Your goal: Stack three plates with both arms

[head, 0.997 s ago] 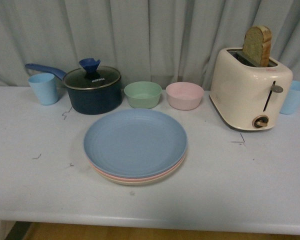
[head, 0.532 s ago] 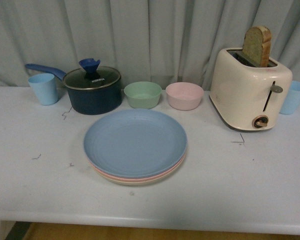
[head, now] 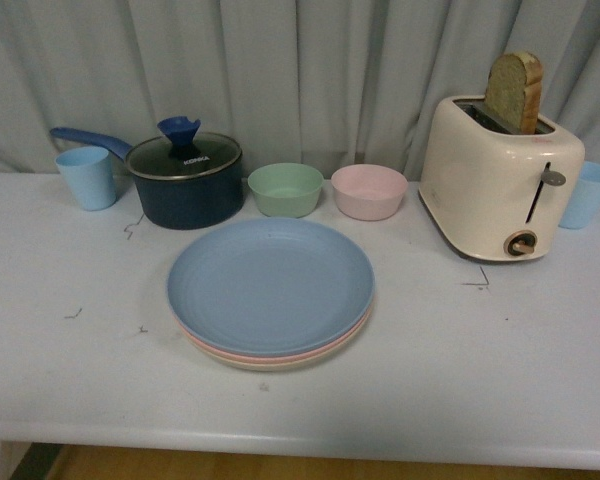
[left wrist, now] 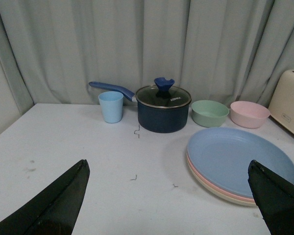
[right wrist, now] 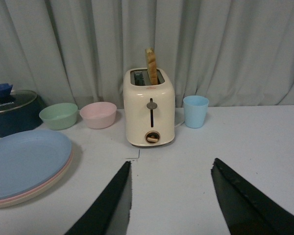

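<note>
Three plates lie in one stack in the middle of the white table point(head: 500, 360): the blue plate point(head: 270, 285) on top, the pink plate point(head: 280, 355) under it, the beige plate point(head: 265, 365) at the bottom. The left wrist view shows the same stack, with the blue plate point(left wrist: 240, 159) uppermost, and my left gripper point(left wrist: 167, 169) is open, its black fingers point(left wrist: 59, 196) wide apart and nothing between them. My right gripper point(right wrist: 170, 166) is open too, empty, over bare table in front of the toaster, with the blue plate point(right wrist: 24, 164) off to one side. Neither arm appears in the front view.
Behind the stack stand a dark blue lidded saucepan point(head: 185, 180), a green bowl point(head: 286, 189) and a pink bowl point(head: 369, 191). A cream toaster point(head: 498, 178) holding a bread slice point(head: 515, 90) sits at the right. Light blue cups point(head: 86, 177) point(head: 587, 194) flank the row. A curtain hangs behind.
</note>
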### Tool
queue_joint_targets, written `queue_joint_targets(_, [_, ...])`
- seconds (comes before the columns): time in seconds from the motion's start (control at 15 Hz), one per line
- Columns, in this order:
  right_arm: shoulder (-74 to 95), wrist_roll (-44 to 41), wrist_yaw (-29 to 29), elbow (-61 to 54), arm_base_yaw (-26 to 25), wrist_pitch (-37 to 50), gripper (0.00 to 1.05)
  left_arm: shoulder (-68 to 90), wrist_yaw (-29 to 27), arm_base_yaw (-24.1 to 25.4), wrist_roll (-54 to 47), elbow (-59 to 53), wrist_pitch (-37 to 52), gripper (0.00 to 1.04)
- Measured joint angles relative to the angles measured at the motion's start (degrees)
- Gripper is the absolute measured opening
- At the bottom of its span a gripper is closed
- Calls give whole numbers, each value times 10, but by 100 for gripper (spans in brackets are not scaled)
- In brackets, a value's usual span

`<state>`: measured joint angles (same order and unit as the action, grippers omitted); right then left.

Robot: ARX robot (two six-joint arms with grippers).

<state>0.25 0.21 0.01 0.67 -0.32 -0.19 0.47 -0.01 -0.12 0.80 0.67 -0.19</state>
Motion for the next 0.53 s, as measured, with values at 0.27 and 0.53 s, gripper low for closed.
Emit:
queue_joint_targets(0.27, [0, 0, 0, 0, 0, 0, 93, 0, 0, 0, 0, 0, 0, 98])
queue_joint_targets(0.53, [0, 0, 0, 0, 0, 0, 98, 0, 0, 0, 0, 0, 0, 98])
